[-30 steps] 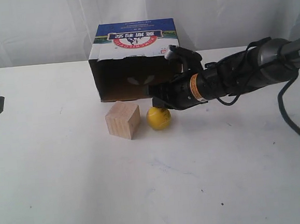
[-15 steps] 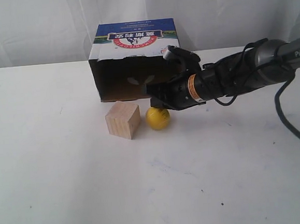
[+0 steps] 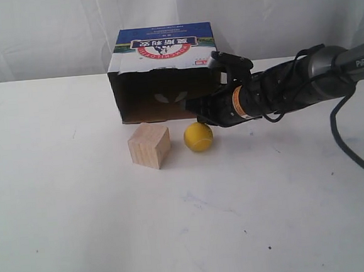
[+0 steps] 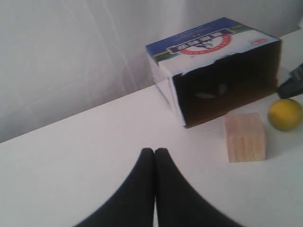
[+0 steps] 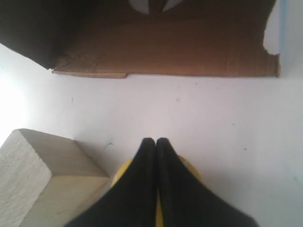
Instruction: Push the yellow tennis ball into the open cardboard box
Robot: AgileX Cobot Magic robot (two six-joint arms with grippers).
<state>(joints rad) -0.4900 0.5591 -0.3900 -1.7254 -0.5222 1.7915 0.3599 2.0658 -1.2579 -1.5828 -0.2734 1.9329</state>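
Note:
The yellow tennis ball lies on the white table in front of the right part of the open cardboard box's mouth, a short gap from it. My right gripper is shut and empty. It hovers just above and behind the ball, between ball and box, tips towards the opening. In the right wrist view the shut fingers cover most of the ball, with the box floor beyond. My left gripper is shut, empty and far from the box and ball.
A pale wooden cube stands just left of the ball, also in front of the box; it shows as well in both wrist views. White curtain hangs behind the table. The right arm's cable trails off at the right edge.
The ball has rolled slightly right and nearer the box, away from the cube. The right gripper drew back to the right and stayed about as high. The left gripper left the exterior view.

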